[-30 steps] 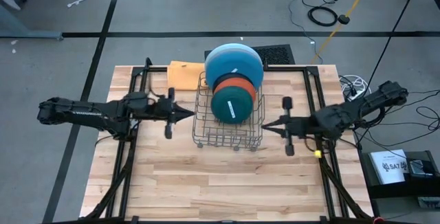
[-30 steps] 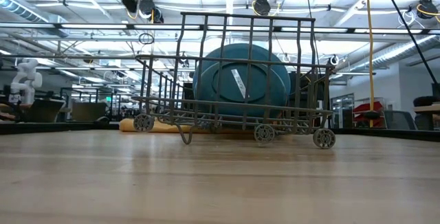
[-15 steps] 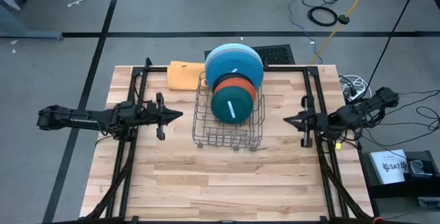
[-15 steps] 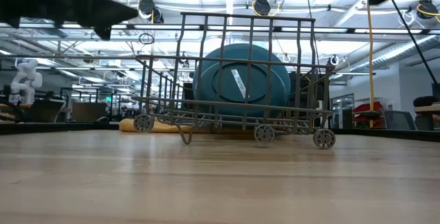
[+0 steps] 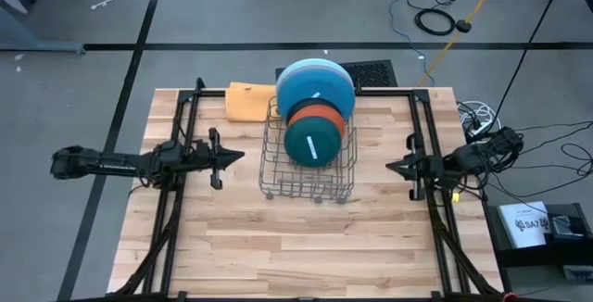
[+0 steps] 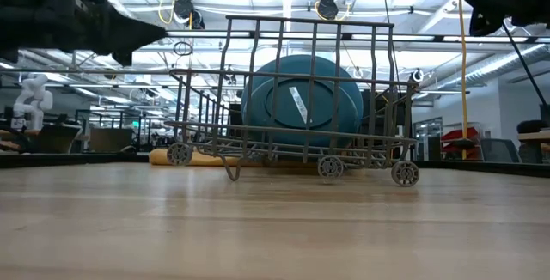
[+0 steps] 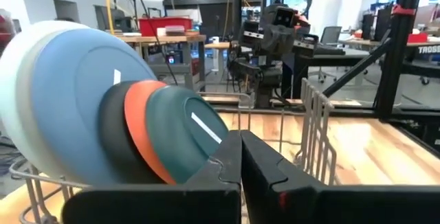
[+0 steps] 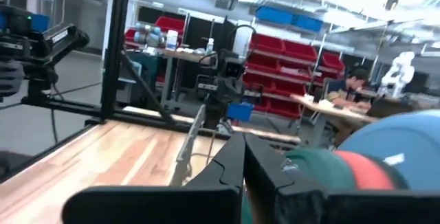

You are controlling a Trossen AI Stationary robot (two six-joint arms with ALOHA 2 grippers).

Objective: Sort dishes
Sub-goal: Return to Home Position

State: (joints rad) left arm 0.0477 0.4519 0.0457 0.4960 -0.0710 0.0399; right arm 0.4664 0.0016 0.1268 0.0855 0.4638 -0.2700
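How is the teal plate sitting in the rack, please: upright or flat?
Upright, somewhat tilted: the teal plate stands on edge inside the rack, just before the orange plate.

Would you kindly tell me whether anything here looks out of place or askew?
Nothing stands out. The plates stand on edge in a row in the wire rack, which sits level on the table. The cloth lies flat beside its far corner, and the left gripper and right gripper are shut, clear of the rack.
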